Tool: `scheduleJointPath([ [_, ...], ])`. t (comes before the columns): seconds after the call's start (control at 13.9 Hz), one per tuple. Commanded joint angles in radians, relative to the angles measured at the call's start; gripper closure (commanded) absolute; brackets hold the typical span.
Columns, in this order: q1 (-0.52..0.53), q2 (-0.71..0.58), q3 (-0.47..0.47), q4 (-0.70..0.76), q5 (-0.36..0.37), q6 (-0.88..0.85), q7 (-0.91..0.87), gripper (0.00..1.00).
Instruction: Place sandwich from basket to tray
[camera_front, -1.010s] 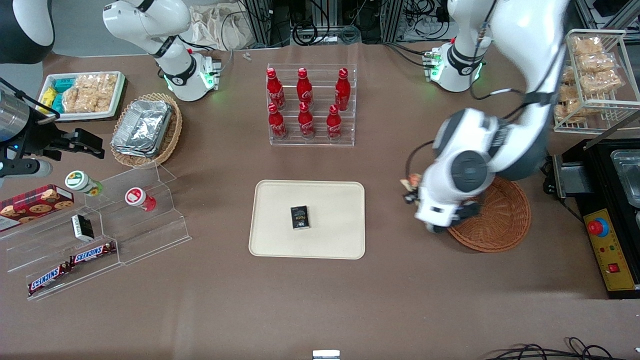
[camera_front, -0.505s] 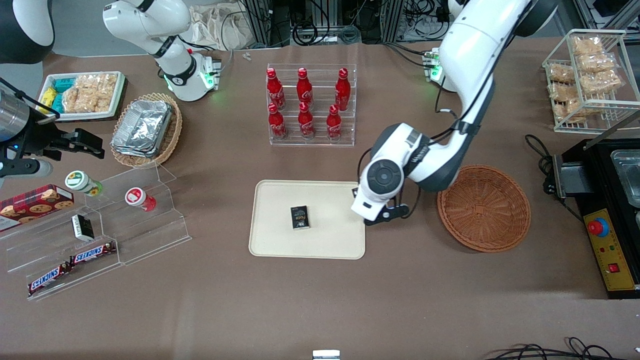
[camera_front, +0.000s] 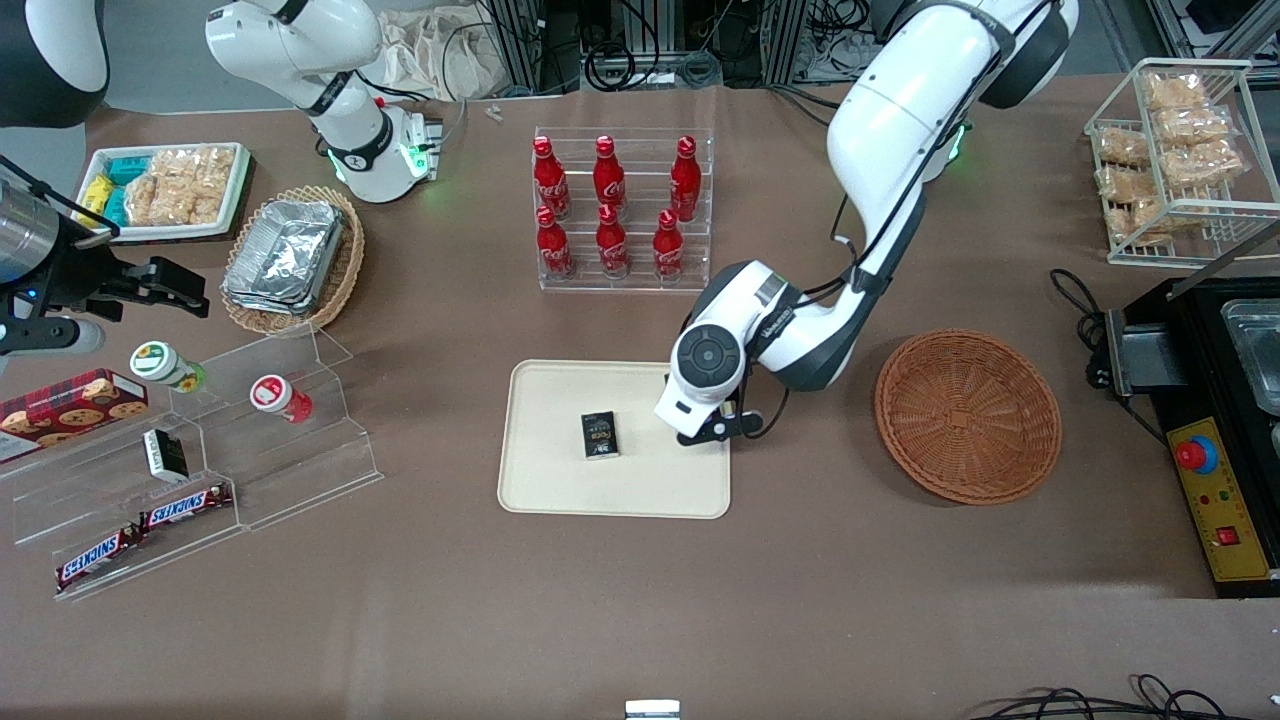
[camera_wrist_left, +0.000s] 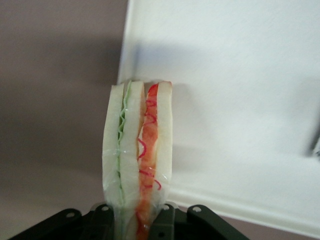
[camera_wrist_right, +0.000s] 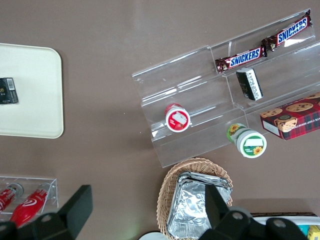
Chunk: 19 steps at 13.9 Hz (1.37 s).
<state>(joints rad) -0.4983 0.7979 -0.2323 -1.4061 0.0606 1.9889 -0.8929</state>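
My gripper (camera_wrist_left: 135, 222) is shut on the sandwich (camera_wrist_left: 137, 160), a wedge of white bread with green and red filling, held edge-up in clear wrap. It hangs just over the rim of the cream tray (camera_wrist_left: 225, 100). From the front, the gripper (camera_front: 700, 428) is above the tray (camera_front: 560, 480) at the edge nearest the round reddish-brown basket (camera_front: 968, 415), and the wrist hides the sandwich. The basket holds nothing. A small black packet (camera_front: 600, 435) lies near the tray's middle, beside the gripper.
A clear rack of red bottles (camera_front: 622, 210) stands farther from the front camera than the tray. Acrylic steps with snacks (camera_front: 200, 440) and an oval basket of foil containers (camera_front: 290, 258) sit toward the parked arm's end. A wire snack rack (camera_front: 1185, 150) and black appliance (camera_front: 1230, 420) flank the round basket.
The gripper has travelled from the round basket's edge across the table to the tray's near rim, carrying the sandwich. The basket now shows fully, with nothing in it.
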Motion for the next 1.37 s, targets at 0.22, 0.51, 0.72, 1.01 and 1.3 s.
scheduleJointPath([
  [0.22, -0.003, 0.102, 0.019, 0.185, 0.027, 0.001, 0.041, 0.97],
  [0.51, 0.001, 0.106, 0.022, 0.207, 0.03, 0.037, 0.032, 0.0],
  [0.72, 0.001, 0.089, 0.04, 0.208, 0.028, 0.033, 0.032, 0.0],
  [1.01, 0.003, 0.0, 0.088, 0.207, 0.03, -0.085, 0.034, 0.0],
  [1.3, 0.039, -0.132, 0.188, 0.193, 0.019, -0.283, 0.078, 0.0],
])
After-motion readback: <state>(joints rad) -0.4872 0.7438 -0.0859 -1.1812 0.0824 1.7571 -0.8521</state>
